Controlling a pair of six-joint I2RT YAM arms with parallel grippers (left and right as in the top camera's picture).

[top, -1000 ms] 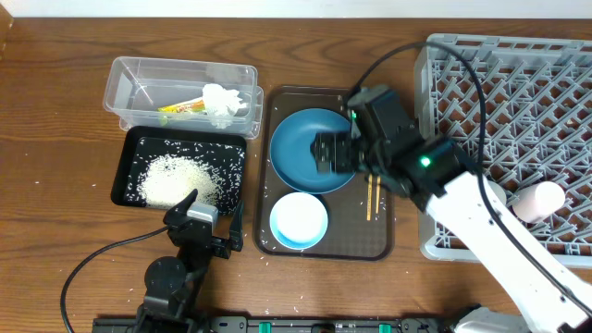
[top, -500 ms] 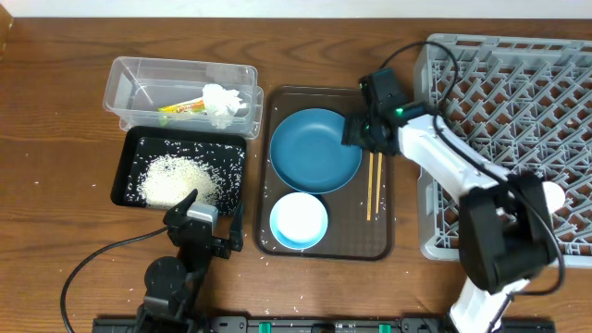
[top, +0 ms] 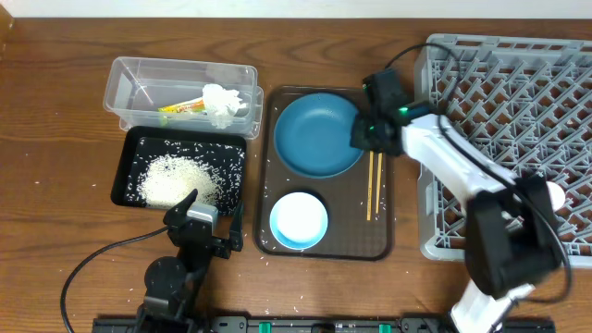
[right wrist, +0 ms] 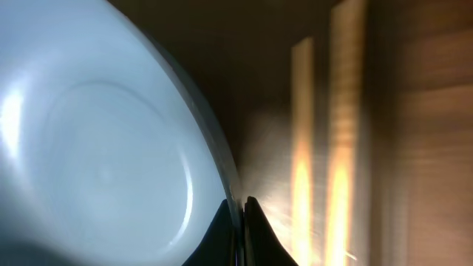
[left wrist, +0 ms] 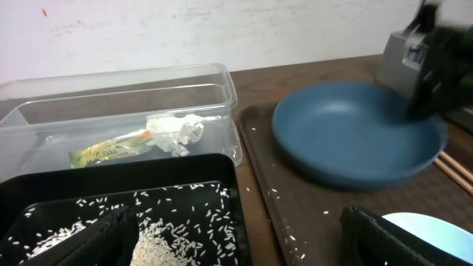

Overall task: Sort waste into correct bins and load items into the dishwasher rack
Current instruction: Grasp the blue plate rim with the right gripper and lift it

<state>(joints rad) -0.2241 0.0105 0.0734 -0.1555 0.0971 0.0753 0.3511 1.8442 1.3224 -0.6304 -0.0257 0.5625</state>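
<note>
At the back of the brown serving tray point(top: 379, 236) is the dark blue dish point(top: 314, 139), w/ R gripper point(top: 359, 134) clamped on its right rim (rim edge-on between the fingertips in wrist view). Dishwasher rack point(top: 462, 92) lies just right of that grip, so R arm is nearer. L gripper point(left wrist: 247, 240) is spread wide, holding nothing.

Round dark blue dish point(top: 317, 139) — upright; chopsticks point(top: 373, 190) just beside, light blue bowl point(top: 299, 220) near.

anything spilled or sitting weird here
Yes: loose rice grains lie scattered on the wooden table around the black tray, and some on the brown serving tray. Nothing looks broken; the right gripper pinches the rim of the dark blue dish.
</note>
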